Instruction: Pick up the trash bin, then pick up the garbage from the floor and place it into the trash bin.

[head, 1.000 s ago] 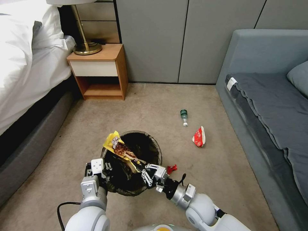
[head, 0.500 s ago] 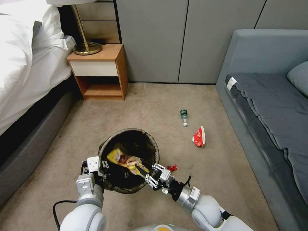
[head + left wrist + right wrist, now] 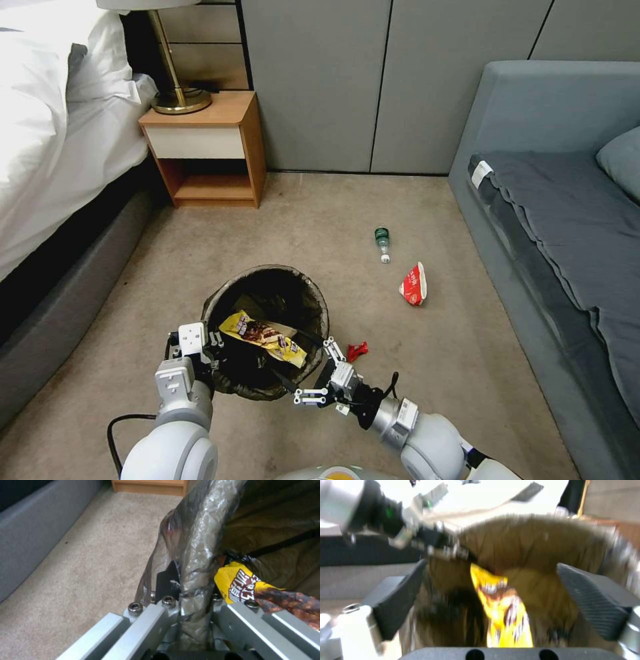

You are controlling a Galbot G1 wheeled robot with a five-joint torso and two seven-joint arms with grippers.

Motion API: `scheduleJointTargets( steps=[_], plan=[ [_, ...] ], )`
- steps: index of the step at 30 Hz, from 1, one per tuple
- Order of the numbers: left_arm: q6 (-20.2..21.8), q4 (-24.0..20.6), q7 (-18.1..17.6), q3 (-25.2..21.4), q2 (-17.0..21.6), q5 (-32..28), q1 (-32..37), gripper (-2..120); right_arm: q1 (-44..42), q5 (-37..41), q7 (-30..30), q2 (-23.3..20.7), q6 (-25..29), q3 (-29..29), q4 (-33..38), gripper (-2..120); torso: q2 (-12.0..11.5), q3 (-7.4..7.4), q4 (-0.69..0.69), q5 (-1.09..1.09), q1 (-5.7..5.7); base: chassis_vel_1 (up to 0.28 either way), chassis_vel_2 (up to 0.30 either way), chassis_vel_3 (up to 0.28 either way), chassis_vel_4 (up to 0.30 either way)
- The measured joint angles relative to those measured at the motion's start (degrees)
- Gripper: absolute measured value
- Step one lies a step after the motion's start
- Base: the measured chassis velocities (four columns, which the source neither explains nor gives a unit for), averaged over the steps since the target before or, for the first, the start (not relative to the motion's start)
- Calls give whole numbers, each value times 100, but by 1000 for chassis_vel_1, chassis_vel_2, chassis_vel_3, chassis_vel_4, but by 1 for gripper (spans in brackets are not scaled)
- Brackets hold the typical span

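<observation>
1. The small round trash bin [image 3: 267, 327], lined with a dark brown-black plastic bag folded over its rim, is held up off the beige carpet [image 3: 320, 220] by the left gripper just in front of the robot, between the two arms.
2. A crumpled yellow snack wrapper with brown print [image 3: 263, 335] lies inside the bin's mouth, resting against the bag lining on the near side; the left wrist view shows it [image 3: 243, 585] just inside the rim.
3. The left gripper [image 3: 193, 347] is clamped on the bin's near-left rim; in the left wrist view its fingers [image 3: 166, 580] pinch the bag-covered edge from both sides.
4. The right gripper [image 3: 320, 377] hangs at the bin's near-right edge with its jaws spread wide and nothing between them; its dark ribbed pads [image 3: 590, 600] stand well apart, with the wrapper [image 3: 501, 610] lying beyond them in the bin.
5. A small red scrap [image 3: 357, 349] lies on the carpet just beside the bin's right side, near the right gripper.
6. Farther out, a small clear bottle with a green label and a white cap [image 3: 383, 243] lies on its side, and a crumpled red and white wrapper [image 3: 414, 284] lies near it, toward the grey sofa [image 3: 553, 220].
7. A wooden nightstand [image 3: 207, 150] carrying a brass lamp base [image 3: 179, 97] stands against the grey wall, beside the white-sheeted bed [image 3: 53, 133].
</observation>
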Motion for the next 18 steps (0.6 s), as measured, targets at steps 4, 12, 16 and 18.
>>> scheduleJointTargets(
  steps=[4,12,16,18],
  plan=[
    [0,69,0,0,-2,19,-6,0,-44,-315,380,74,-51,129,415,100,0,0,0,0,0,0,0,0,0],
    [-55,276,0,-86,-5,-10,-15,0,-979,-1084,1520,773,-116,1256,1762,100,0,-1,0,-1,0,0,0,0,0],
    [-56,289,0,-111,14,-59,-24,0,-1323,-1219,1766,934,-63,1462,1798,100,0,-1,0,0,0,0,0,0,0],
    [-55,303,-1,-164,49,-130,-53,0,-1910,-1370,2072,1145,135,1727,1735,100,0,-1,-2,-1,0,0,0,0,0]
  ],
)
